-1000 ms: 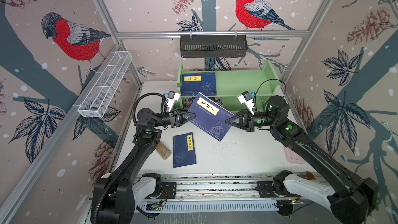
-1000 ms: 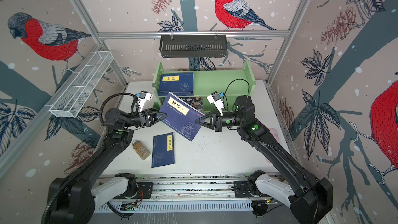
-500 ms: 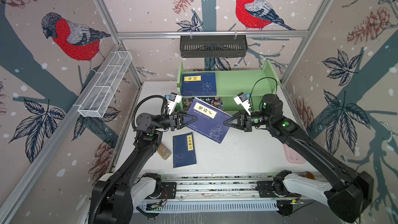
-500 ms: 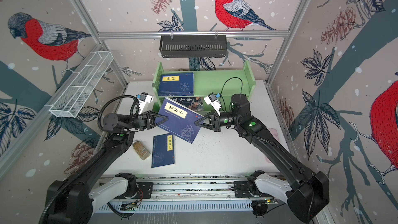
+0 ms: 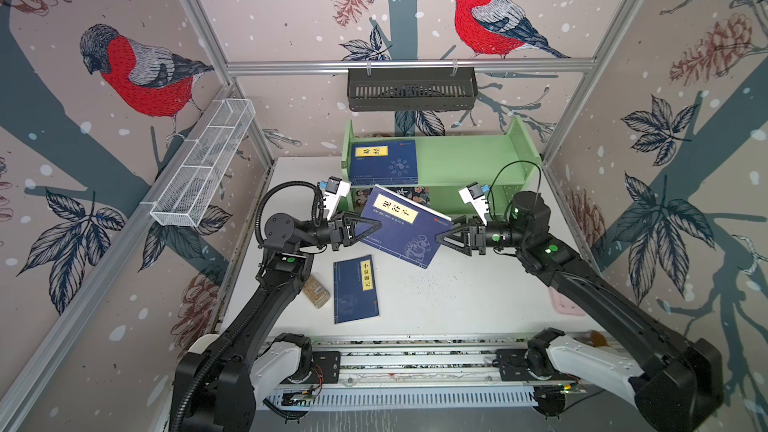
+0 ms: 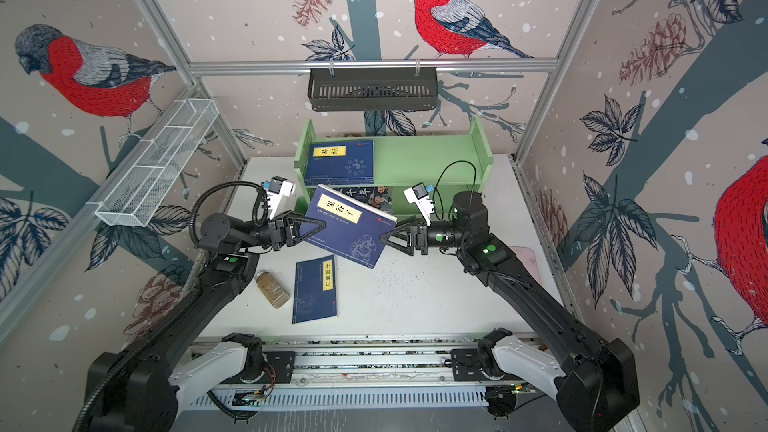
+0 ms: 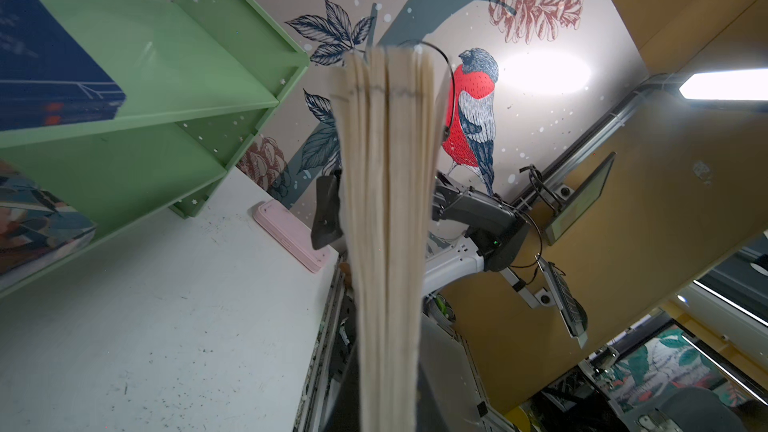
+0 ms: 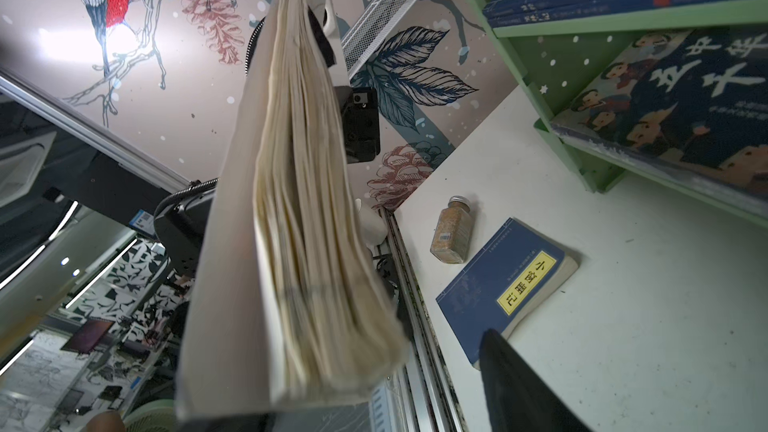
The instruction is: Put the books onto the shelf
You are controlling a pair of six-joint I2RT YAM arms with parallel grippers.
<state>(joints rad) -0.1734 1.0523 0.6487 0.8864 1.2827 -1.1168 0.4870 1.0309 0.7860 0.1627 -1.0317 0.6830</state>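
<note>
A navy-blue book (image 5: 405,228) with a yellow label hangs tilted above the table in both top views, in front of the green shelf (image 5: 461,157). My left gripper (image 5: 374,225) is shut on its left edge; the left wrist view shows its pages (image 7: 386,201) end-on. My right gripper (image 5: 439,238) is open at the book's right edge, one finger (image 8: 511,388) standing clear of the pages (image 8: 303,201). Another navy book (image 5: 384,162) lies on the shelf's top tier, a colourful one (image 5: 415,197) on the lower tier. One more navy book (image 5: 355,288) lies flat on the table.
A small spice jar (image 5: 316,290) lies left of the flat book. A pink flat object (image 5: 565,305) sits by the right wall. A black slotted basket (image 5: 411,89) hangs above the shelf, and a white wire basket (image 5: 203,164) hangs on the left wall.
My left gripper closed on the book's left edge, then my right gripper opened and let go of it. The book came slightly lower and leftward.
</note>
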